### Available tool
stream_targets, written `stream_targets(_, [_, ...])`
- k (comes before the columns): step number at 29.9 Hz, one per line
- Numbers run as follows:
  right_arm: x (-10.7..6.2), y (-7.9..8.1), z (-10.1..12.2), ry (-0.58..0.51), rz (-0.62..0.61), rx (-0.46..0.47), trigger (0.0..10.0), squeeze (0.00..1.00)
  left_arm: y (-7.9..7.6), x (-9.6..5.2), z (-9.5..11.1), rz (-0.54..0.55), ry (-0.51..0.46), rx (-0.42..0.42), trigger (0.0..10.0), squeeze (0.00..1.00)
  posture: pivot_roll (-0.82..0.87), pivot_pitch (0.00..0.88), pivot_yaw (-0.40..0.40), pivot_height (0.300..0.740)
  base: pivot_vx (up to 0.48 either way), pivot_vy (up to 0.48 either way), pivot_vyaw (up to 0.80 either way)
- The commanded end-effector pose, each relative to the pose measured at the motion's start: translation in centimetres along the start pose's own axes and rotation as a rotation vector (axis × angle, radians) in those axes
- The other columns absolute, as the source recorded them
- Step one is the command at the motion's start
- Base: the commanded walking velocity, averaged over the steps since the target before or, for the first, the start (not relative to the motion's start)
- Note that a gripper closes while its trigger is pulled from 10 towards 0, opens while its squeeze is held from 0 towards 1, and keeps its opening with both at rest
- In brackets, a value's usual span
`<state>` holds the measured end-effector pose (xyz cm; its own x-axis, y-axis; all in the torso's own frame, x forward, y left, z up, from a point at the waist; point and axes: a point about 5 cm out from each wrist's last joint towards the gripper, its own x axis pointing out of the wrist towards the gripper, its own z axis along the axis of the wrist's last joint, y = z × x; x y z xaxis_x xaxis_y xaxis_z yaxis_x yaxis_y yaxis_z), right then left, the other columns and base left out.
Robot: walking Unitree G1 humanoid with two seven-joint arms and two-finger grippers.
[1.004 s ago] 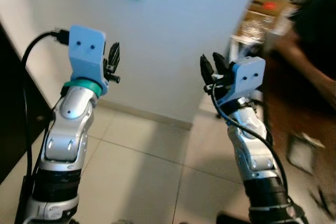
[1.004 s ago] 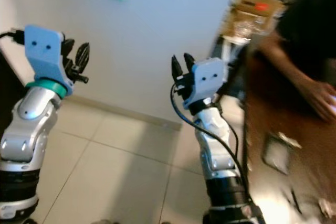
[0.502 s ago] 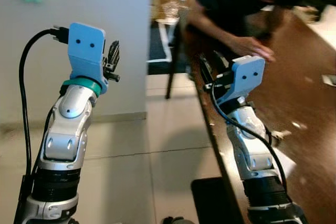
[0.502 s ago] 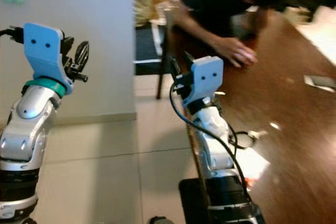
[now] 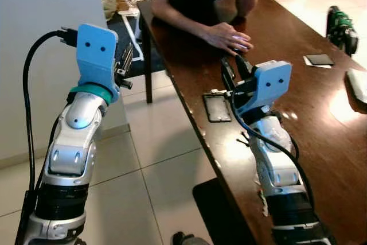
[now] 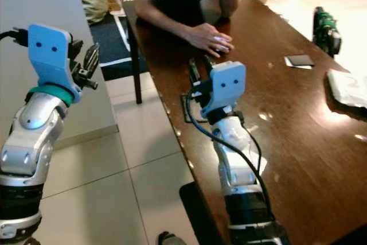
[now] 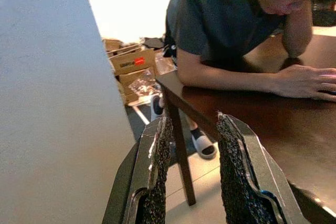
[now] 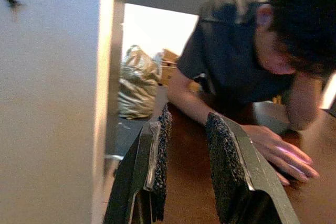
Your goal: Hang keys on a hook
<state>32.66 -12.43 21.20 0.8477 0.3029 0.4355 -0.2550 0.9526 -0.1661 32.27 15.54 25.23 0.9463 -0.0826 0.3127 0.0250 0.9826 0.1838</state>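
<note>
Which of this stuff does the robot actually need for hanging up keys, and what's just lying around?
For the job:
left gripper, open, holding nothing
right gripper, open, holding nothing

Just lying about, on the brown table:
dark flat device
small card
green tool
person's hand

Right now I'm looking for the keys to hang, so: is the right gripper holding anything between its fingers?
No, in the right wrist view the right gripper has open fingers with only empty space between them.
</note>
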Motion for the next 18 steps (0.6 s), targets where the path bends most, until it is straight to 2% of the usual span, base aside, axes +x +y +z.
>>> stream_targets(1, [-0.15, 0.01, -0.12, 0.001, 0.0, -0.001, 10.0, 0.0, 0.09, -0.13, -0.26, 0.0, 0.014, 0.01, 10.0, 0.0, 0.07, 0.0, 0.05, 0.74, 0.0, 0.0, 0.0])
stream_targets(18, [-0.14, 0.12, -0.15, 0.001, 0.002, 0.001, 10.0, 0.0, 0.12, -0.14, -0.12, 0.006, 0.004, -0.006, 10.0, 0.0, 0.07, 0.0, 0.051, 0.74, 0.0, 0.0, 0.0])
